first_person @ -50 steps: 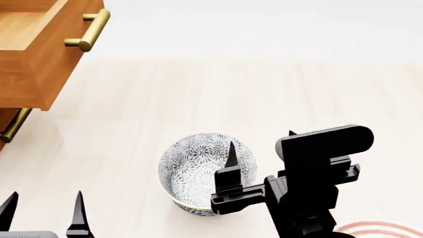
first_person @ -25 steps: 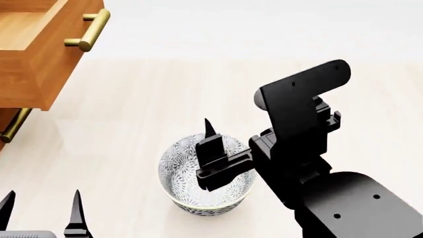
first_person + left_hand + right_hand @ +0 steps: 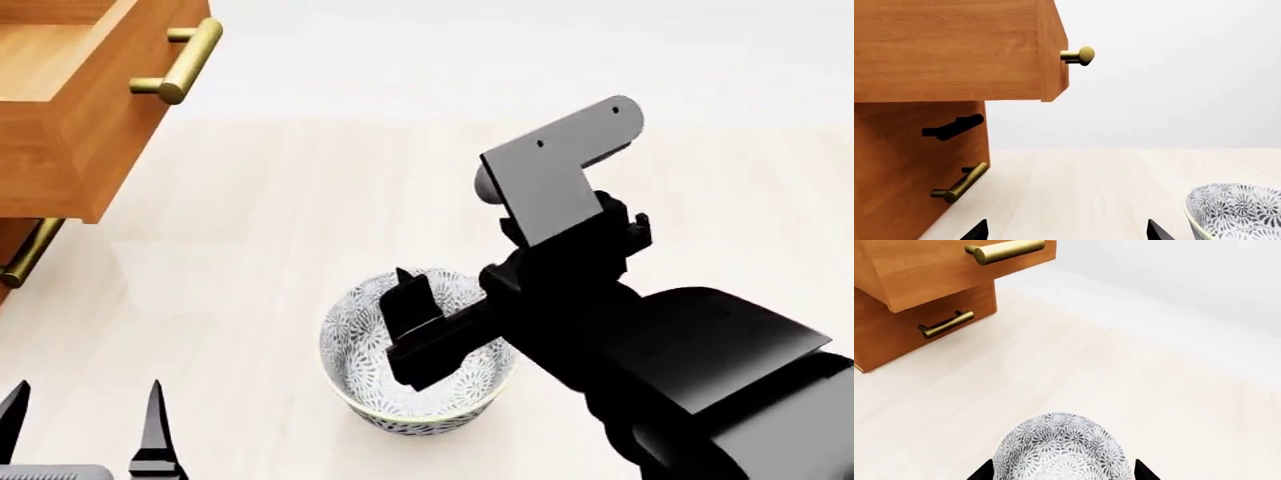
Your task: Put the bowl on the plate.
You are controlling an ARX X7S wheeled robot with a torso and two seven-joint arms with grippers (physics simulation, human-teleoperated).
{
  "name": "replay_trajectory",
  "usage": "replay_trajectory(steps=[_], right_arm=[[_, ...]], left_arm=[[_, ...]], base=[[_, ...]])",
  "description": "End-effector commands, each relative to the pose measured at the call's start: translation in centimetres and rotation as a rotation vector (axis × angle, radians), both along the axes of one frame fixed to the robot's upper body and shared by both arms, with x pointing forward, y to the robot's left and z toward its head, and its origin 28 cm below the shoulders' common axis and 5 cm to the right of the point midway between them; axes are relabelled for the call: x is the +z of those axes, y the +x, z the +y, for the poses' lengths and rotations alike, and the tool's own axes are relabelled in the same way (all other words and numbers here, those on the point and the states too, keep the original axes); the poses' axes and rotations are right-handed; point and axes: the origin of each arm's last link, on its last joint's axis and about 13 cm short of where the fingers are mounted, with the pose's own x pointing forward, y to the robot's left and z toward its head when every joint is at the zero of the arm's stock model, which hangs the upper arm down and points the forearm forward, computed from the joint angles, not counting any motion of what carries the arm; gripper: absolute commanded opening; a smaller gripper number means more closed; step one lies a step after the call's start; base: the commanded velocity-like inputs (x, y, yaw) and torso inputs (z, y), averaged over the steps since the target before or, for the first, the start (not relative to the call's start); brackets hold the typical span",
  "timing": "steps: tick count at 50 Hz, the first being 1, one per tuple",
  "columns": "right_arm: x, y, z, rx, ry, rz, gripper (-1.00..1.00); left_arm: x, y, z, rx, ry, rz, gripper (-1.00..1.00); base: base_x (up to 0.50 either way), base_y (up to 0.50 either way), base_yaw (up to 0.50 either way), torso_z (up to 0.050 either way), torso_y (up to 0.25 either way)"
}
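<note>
Two arms in shot, one bowl, no plate visible in any current view.

Largest first: pale wood tabletop [image 3: 400, 180], bare across the middle. Wooden drawer unit [image 3: 67, 110] at its far left corner, upper drawer pulled out, brass bar handles [image 3: 180, 62].

Right arm, black, reaching in over the bowl. Right tool [image 3: 1065, 471] spread wide, tips showing either side of the bowl in the right wrist view, outside the rim; one finger over the bowl's interior in the head view. Nothing gripped, contact not certain.

Left tool [image 3: 83, 430] low at the near left edge, tips parted, empty, well apart from the bowl.

Bowl [image 3: 416, 350] upright on the tabletop, near-centre, white with dense grey floral print inside, plain pale outside, pale rim.

Handling, by judgement: glazed ceramic look, so rigid, moderately heavy, slick, chip-prone if dropped. Best hold probably a rim pinch, one finger inside and one outside the wall; curved sides likely to slip out of a span grip.

No brands, labels or legible writing anywhere.
</note>
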Motion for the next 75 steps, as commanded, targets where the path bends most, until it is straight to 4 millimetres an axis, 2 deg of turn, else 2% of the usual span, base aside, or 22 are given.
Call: replay_trajectory(steps=[1,14,31,46,75], right_arm=[[-0.1,0.3,1.1,0.083,-0.019,0.104,1.0],[-0.5,0.4,1.4,0.103,-0.031,0.136,1.0],[-1.0,3.3,1.9,0.063,-0.112,0.189,1.0],[-1.9,3.9,3.7,0.109,-0.198,0.239,1.0],[-2.7,4.8,5.4,0.15,-0.282,0.265,1.0]], left_arm=[[0.2,0.0,0.0,0.0,0.003,-0.002,1.0],[0.3,0.0,-0.1,0.0,0.008,-0.005,1.0],[0.6,0.0,-0.2,-0.006,0.013,-0.01,1.0],[0.6,0.0,-0.2,-0.006,0.013,-0.01,1.0],[0.5,0.0,-0.3,-0.009,0.011,-0.008,1.0]], base=[[0.0,0.0,0.0,0.0,0.0],[0.0,0.0,0.0,0.0,0.0],[0.0,0.0,0.0,0.0,0.0],[0.0,0.0,0.0,0.0,0.0],[0.0,0.0,0.0,0.0,0.0]])
